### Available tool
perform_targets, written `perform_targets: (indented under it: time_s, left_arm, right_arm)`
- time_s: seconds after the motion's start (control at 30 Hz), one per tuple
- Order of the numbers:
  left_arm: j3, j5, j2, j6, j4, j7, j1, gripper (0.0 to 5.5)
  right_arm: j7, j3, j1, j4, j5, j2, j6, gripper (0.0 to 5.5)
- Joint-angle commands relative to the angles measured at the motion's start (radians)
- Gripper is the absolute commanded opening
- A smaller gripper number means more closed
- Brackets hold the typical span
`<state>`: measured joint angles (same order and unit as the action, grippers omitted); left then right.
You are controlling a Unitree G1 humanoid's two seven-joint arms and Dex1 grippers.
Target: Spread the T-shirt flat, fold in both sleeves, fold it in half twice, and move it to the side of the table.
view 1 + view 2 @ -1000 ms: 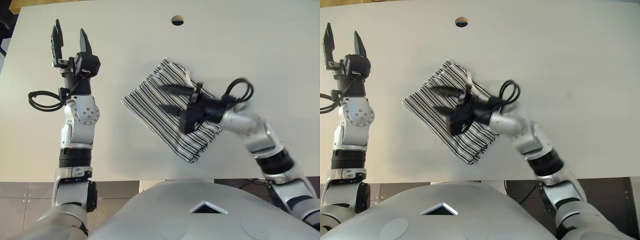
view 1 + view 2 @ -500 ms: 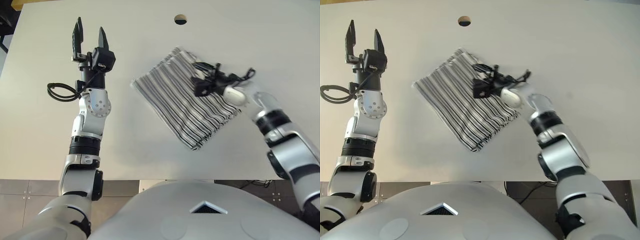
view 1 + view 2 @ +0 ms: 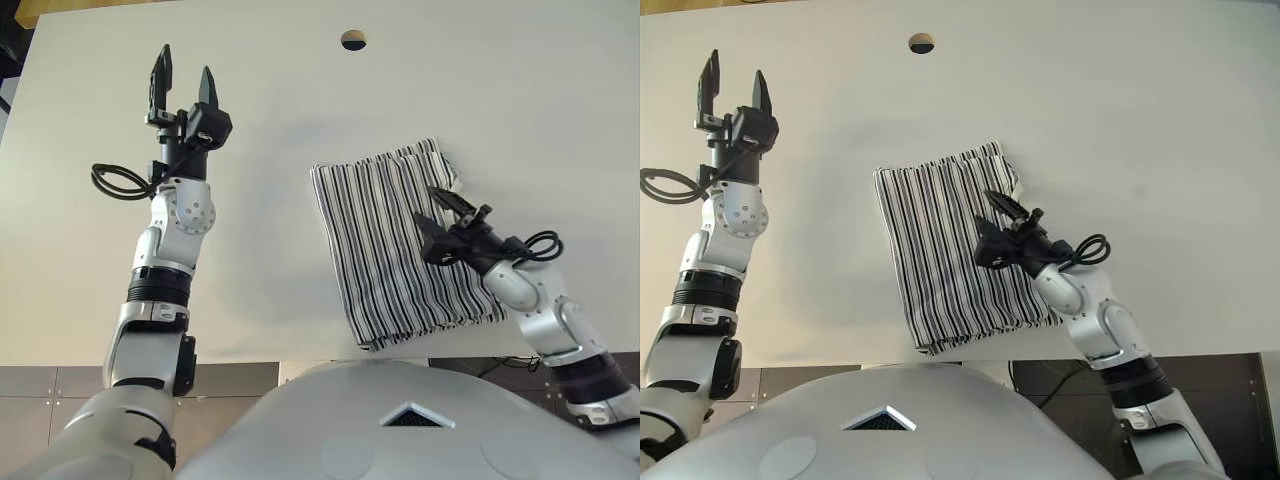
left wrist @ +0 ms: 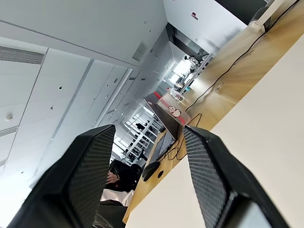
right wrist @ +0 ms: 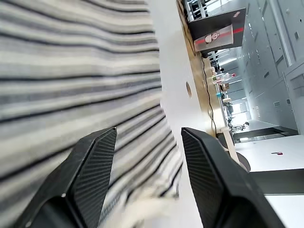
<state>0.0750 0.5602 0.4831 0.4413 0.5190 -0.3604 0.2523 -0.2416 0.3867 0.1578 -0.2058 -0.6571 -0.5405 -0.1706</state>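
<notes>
At the table's (image 3: 520, 90) near edge one folded T-shirt (image 3: 395, 240) is lying; I'm holding right gripper (image 3: 424, 203) over it, left gripper (image 3: 185, 65) raised, both spread apart, empty.

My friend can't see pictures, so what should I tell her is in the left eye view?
A folded striped T-shirt lies on a white table, near its front edge, with the robot's open right hand over the shirt's right side. The left hand is off to the left over bare table, open and holding nothing.
</notes>
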Motion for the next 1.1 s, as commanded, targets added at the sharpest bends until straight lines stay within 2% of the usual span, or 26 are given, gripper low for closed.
perform_targets:
  time_s: [0.03,0.1,0.2,0.27,0.33,0.4,0.47,0.67,0.8,0.97,1.03,1.1]
  left_arm:
    - [0.006,0.005,0.013,0.009,0.013,-0.010,0.025,2.64]
    - [0.011,0.008,0.009,0.010,0.015,-0.011,0.036,2.64]
    - [0.023,0.012,0.006,0.018,0.009,-0.007,0.034,2.64]
    - [0.024,0.012,0.004,0.016,0.005,-0.011,0.030,2.64]
    - [0.029,0.011,-0.005,0.016,0.009,-0.013,0.037,2.64]
    - [0.039,0.014,-0.018,0.018,0.018,-0.017,0.050,2.64]
    - [0.048,0.015,-0.030,0.019,0.029,-0.022,0.062,2.64]
    - [0.072,0.020,-0.057,0.027,0.065,-0.031,0.088,2.64]
    - [0.079,0.020,-0.058,0.033,0.083,-0.035,0.097,2.64]
    - [0.069,-0.016,-0.003,0.092,0.004,0.028,0.035,2.64]
    - [0.070,-0.027,0.044,0.137,-0.074,0.073,-0.019,2.64]
    - [0.069,-0.032,0.101,0.175,-0.150,0.129,-0.076,2.64]
  right_arm:
    - [0.029,0.024,-0.084,-0.009,-0.013,0.108,0.023,2.53]
    - [0.017,-0.008,-0.093,-0.040,0.019,0.099,0.003,2.53]
    - [-0.065,-0.081,-0.064,-0.138,0.080,-0.035,-0.083,2.53]
    - [-0.146,-0.033,-0.071,-0.129,0.062,-0.090,-0.126,2.53]
    - [-0.223,0.071,-0.109,-0.035,0.005,-0.104,-0.182,2.53]
    - [-0.280,0.186,-0.210,0.147,-0.051,-0.054,-0.238,2.53]
    - [-0.277,0.246,-0.323,0.315,-0.090,0.027,-0.259,2.53]
    - [-0.137,0.287,-0.564,0.746,-0.112,0.207,-0.231,2.53]
    - [-0.050,0.285,-0.603,0.853,-0.091,0.257,-0.226,2.53]
    - [-0.023,0.246,-0.509,0.645,-0.059,0.145,-0.300,2.53]
    - [0.065,0.157,-0.456,0.426,0.018,0.109,-0.425,2.53]
    - [0.116,0.020,-0.401,0.216,0.130,0.098,-0.443,2.53]
